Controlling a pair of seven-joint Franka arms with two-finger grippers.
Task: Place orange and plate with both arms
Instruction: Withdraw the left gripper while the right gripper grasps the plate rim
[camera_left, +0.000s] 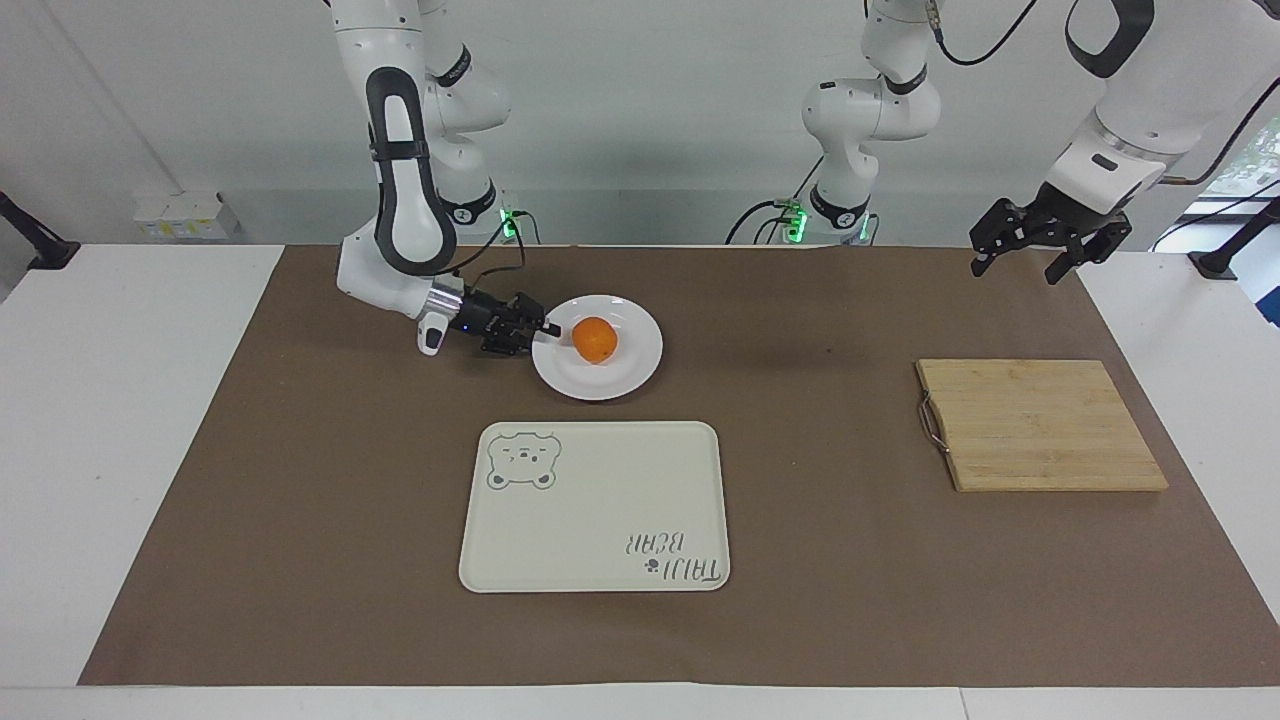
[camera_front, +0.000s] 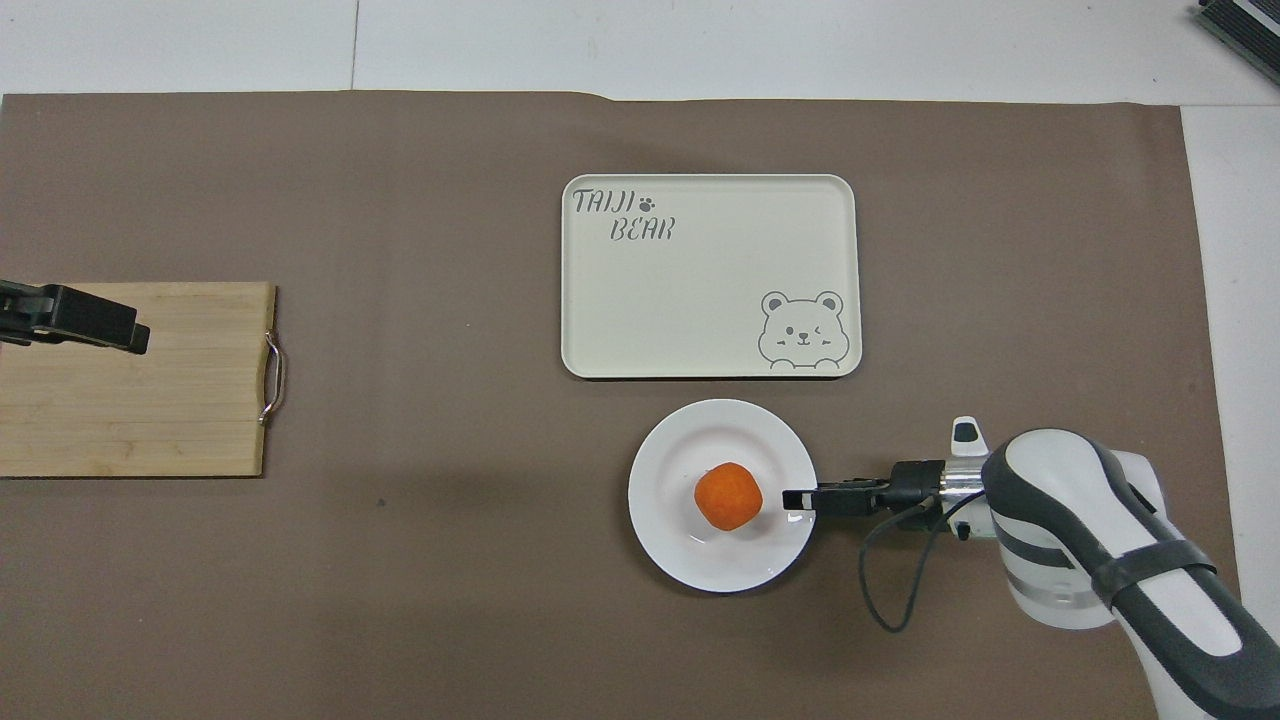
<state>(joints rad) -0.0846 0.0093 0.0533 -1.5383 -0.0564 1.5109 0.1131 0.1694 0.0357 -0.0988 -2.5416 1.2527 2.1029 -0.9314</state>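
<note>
Lab bench (twin robot arms (camera_left: 400, 200))

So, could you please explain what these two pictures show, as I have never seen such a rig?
Two robot arms, each ending in a two-finger hand. One picture faces them across the table; the other looks down from above their end. On the mat lie a tray, a board, and a plate with an orange on it. The right hand is at the plate's rim; whether it grips, I cannot tell. The left hand hangs open and empty above its end of the table.
</note>
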